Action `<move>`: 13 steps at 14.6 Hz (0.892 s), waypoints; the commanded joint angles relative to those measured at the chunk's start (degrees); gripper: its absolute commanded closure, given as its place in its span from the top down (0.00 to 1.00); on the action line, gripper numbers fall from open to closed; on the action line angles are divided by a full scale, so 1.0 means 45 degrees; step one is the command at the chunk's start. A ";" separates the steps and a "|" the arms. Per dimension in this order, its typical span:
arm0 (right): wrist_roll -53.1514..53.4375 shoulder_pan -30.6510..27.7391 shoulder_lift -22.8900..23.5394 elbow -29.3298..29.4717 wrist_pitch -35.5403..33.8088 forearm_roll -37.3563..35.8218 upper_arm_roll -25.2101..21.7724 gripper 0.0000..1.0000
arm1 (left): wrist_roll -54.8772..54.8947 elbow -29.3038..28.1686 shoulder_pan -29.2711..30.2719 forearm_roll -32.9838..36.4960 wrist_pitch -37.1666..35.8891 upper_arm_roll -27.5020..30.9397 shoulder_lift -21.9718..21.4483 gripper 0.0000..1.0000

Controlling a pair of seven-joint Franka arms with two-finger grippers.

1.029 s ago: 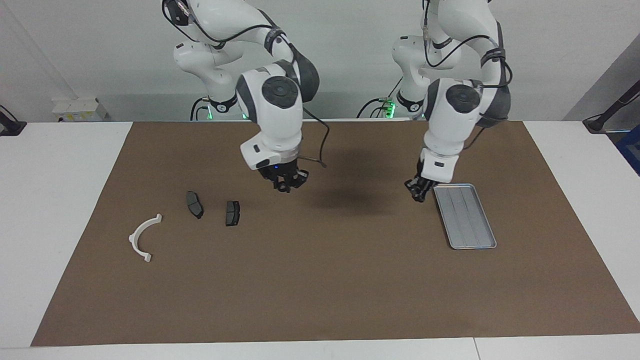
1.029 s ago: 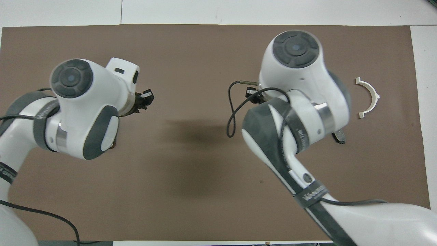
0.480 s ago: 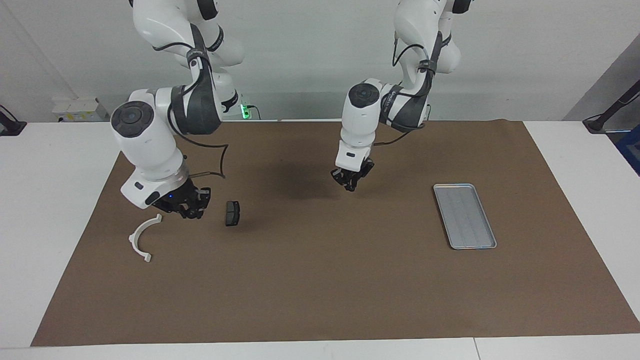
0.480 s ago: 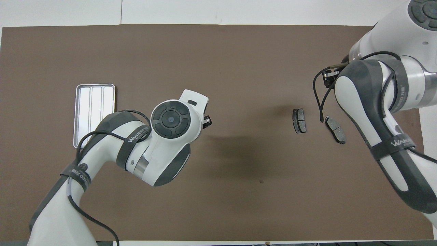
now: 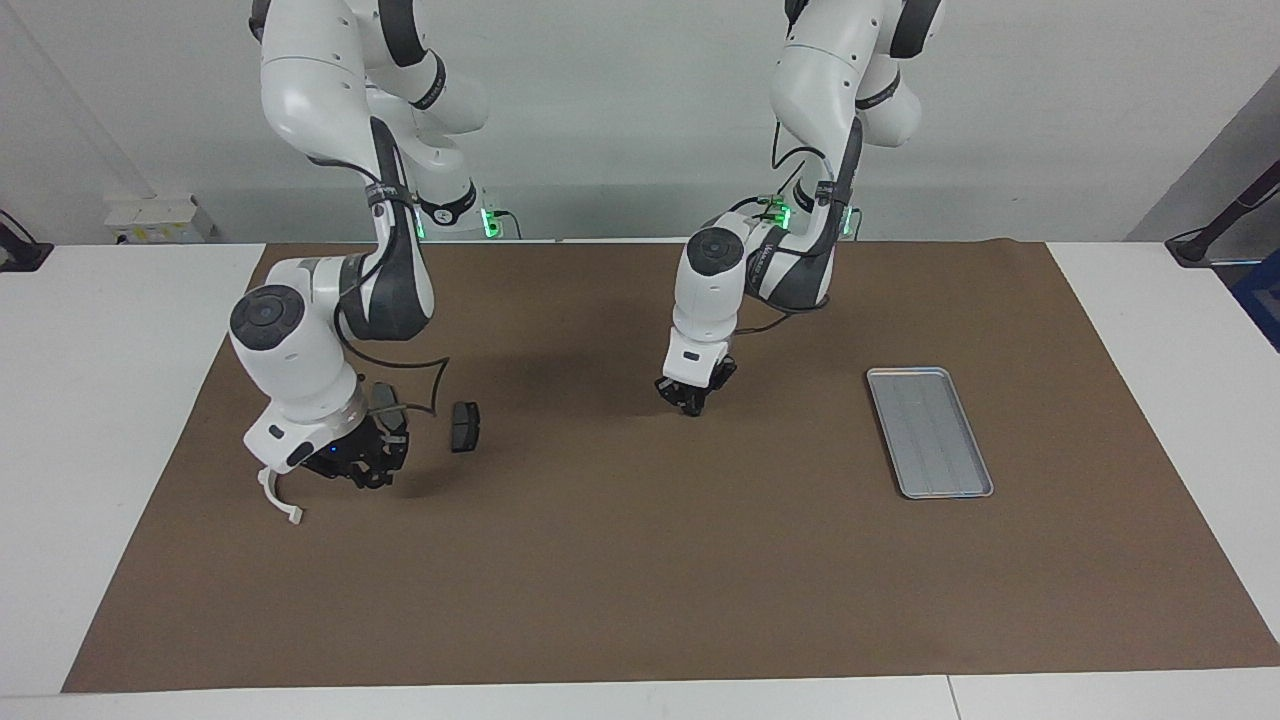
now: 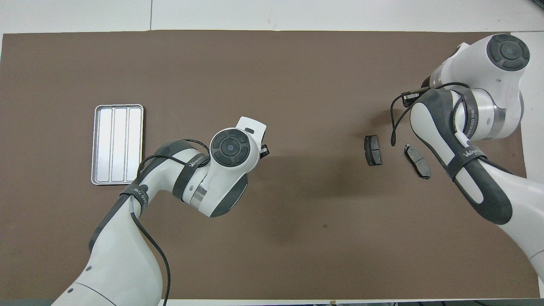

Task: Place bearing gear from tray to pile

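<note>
The silver-grey tray [image 5: 930, 432] lies toward the left arm's end of the mat, and its ridged floor [image 6: 117, 144] looks bare. No bearing gear shows in either view. The pile lies toward the right arm's end: a white half-ring bracket [image 5: 280, 500] and two dark brake-pad pieces [image 5: 465, 427] [image 5: 384, 399]; both pads also show in the overhead view [image 6: 373, 150] [image 6: 417, 160]. My right gripper [image 5: 365, 467] hangs low over the mat, between the bracket and the pads. My left gripper [image 5: 690, 396] hangs low over the middle of the mat; its tip shows in the overhead view [image 6: 264, 149].
A brown mat [image 5: 640, 580] covers most of the white table [image 5: 120, 330]. In the overhead view the right arm [image 6: 467, 114] hides the bracket. A small white box [image 5: 155, 217] stands at the table's edge by the right arm's base.
Both arms have swung toward the right arm's end: the left gripper went from beside the tray to the mat's middle, and the right gripper came down beside the bracket.
</note>
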 commanded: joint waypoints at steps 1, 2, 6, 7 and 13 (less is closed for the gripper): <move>-0.0558 -0.0440 0.0760 0.0053 0.1114 0.0011 0.0180 0.00 | -0.0421 -0.0064 -0.0397 0.0271 0.0206 0.0200 -0.0019 0.00; -0.0539 -0.0441 0.0917 0.0053 0.1369 0.0011 0.0180 0.00 | -0.0421 -0.0044 -0.0455 0.0271 0.0206 0.0200 -0.0019 0.15; -0.0441 -0.0343 0.1114 0.0053 0.1684 0.0070 0.0180 0.00 | -0.0207 0.0909 -0.0281 0.0563 -0.1563 0.0219 -0.0058 1.00; -0.0441 -0.0363 0.1114 0.0053 0.1684 0.0070 0.0180 0.00 | 0.0084 0.1242 -0.0222 0.0564 -0.2171 0.0296 -0.0252 1.00; -0.0402 -0.0305 0.0979 0.0053 0.1431 0.0070 0.0180 1.00 | 0.5059 0.2688 0.3503 0.0544 -0.4712 0.0473 -0.1990 1.00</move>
